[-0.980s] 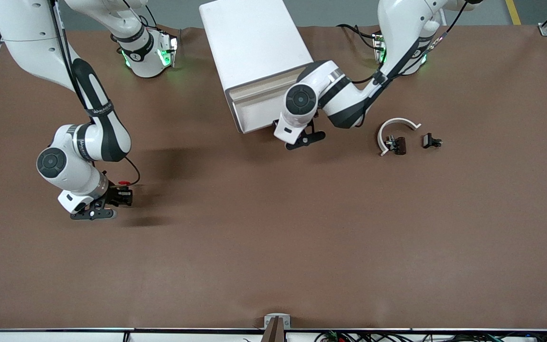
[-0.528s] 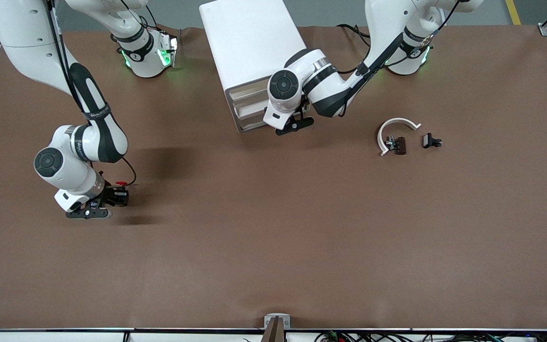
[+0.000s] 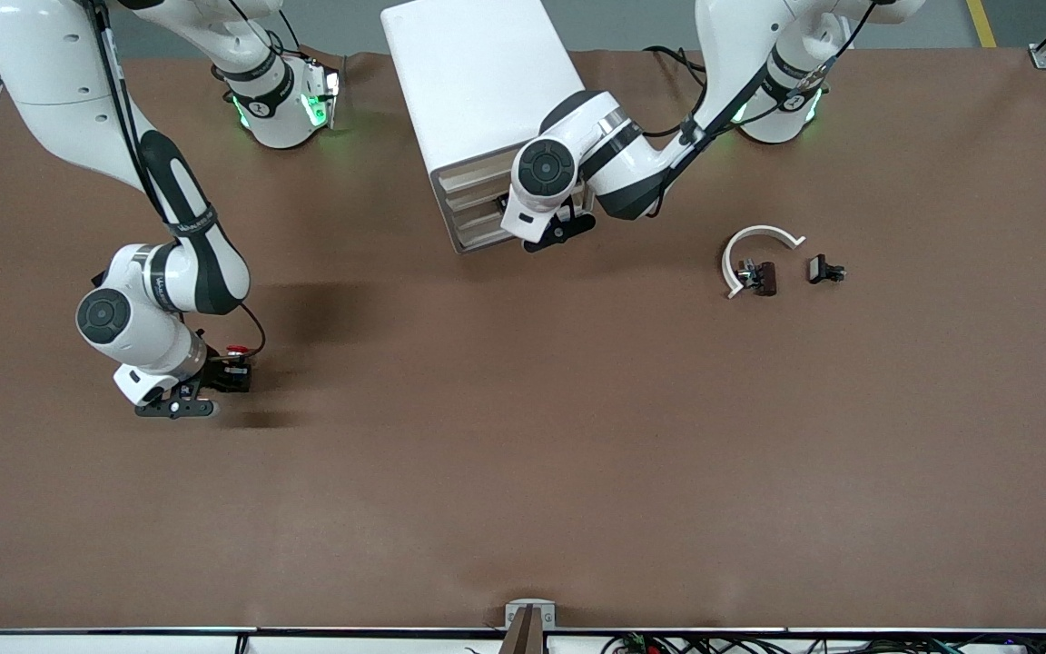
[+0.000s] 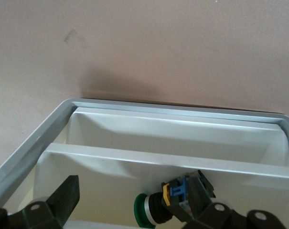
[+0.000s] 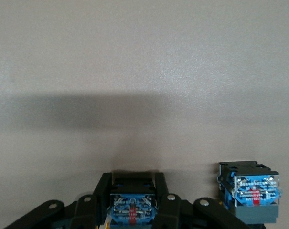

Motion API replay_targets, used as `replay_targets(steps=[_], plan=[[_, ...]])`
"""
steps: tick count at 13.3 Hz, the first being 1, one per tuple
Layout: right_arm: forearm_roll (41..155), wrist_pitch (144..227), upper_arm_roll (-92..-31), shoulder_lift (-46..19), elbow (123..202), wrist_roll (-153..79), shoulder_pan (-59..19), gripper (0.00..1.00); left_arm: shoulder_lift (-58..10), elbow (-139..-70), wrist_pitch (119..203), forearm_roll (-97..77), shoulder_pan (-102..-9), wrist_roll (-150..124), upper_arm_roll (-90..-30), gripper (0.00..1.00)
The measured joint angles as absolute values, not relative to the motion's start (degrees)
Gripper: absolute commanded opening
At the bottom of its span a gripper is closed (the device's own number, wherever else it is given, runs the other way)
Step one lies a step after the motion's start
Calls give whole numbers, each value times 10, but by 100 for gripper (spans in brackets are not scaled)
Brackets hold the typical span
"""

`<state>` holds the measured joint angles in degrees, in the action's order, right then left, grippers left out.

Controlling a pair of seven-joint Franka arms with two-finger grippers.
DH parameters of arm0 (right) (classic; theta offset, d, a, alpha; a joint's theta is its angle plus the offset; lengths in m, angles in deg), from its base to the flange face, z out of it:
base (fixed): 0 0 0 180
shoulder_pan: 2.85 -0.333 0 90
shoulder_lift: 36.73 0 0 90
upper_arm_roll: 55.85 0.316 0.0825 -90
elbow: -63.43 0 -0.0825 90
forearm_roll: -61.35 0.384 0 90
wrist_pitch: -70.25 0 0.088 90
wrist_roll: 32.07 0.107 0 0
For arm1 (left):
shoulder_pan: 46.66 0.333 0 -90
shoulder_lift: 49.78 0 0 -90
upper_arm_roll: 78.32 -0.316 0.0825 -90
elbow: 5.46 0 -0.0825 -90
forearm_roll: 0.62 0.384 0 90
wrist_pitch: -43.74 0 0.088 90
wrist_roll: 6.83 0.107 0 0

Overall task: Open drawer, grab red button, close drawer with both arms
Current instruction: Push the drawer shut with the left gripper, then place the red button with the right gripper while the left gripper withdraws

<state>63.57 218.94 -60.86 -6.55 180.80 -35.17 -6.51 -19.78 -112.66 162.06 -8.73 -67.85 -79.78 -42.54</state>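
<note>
The white cabinet [image 3: 487, 91] stands near the arms' bases, with its cream drawer [image 3: 476, 207] fronts facing the front camera. My left gripper [image 3: 561, 227] is at the cabinet front with its fingers open. In the left wrist view [image 4: 134, 186] it spans a drawer [image 4: 173, 138], and a green-capped button [image 4: 151, 210] lies against one finger. My right gripper [image 3: 225, 376] is low over the table toward the right arm's end, shut on the button, whose red cap [image 3: 236, 349] shows. The right wrist view [image 5: 132, 183] shows the button's blue base [image 5: 132, 210] between the fingers.
A second block with a blue base [image 5: 251, 198] stands on the table beside the held button. Toward the left arm's end lie a white curved piece [image 3: 759, 238], a dark small part [image 3: 764, 278] and a black clip [image 3: 824, 270].
My left gripper moved in against the cabinet front and the pulled-out drawer went partway in. My right gripper, still holding the button, shifted only slightly.
</note>
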Motion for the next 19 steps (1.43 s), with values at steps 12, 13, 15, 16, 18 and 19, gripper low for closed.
replay_targets(steps=[12, 13, 15, 16, 18, 19], plan=[[636, 2181, -606, -73, 1783, -351, -65, 100, -202, -987, 1626, 39, -543, -715, -501, 100], [636, 2156, -606, -84, 1775, -351, -65, 100, -206, -982, 1625, 42, -519, -668, -501, 100], [636, 2070, -605, -117, 1745, -351, -65, 100, -216, -977, 1625, 44, -460, -569, -503, 100], [636, 2015, -605, -136, 1725, -351, -65, 100, -221, -973, 1625, 44, -432, -528, -502, 100], [635, 1888, -604, -175, 1671, -351, -65, 100, -235, -961, 1615, 44, -383, -459, -503, 100], [635, 1828, -604, -191, 1640, -351, -65, 100, -244, -953, 1604, 45, -363, -433, -503, 100]])
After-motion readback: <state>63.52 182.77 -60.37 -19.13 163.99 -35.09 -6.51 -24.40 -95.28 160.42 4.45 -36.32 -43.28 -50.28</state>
